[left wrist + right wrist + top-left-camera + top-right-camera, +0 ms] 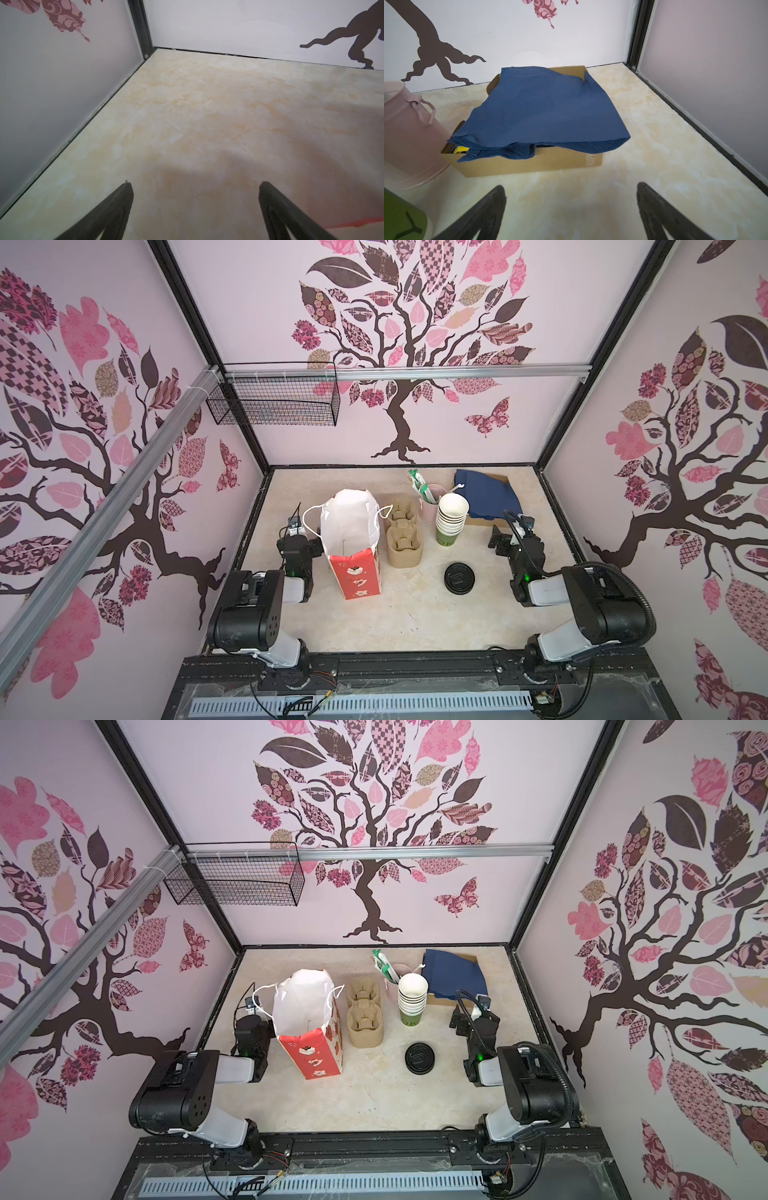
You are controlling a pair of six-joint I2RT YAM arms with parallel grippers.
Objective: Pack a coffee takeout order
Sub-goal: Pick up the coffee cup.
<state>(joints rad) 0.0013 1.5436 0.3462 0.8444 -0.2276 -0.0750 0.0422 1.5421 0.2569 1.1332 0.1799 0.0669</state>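
Observation:
A round black lid lies flat on the marble table, right of centre. The tan two-cup carrier stands beside an open red-and-white paper bag. A navy napkin drapes over a cardboard box at the back right. My left gripper is open over bare table, just left of the bag. In front of the box my right gripper is open and holds nothing.
A stack of lidless cups with a green one at the bottom stands right of the carrier. A pink cup of wrapped straws is behind it. A wire basket hangs on the back left wall.

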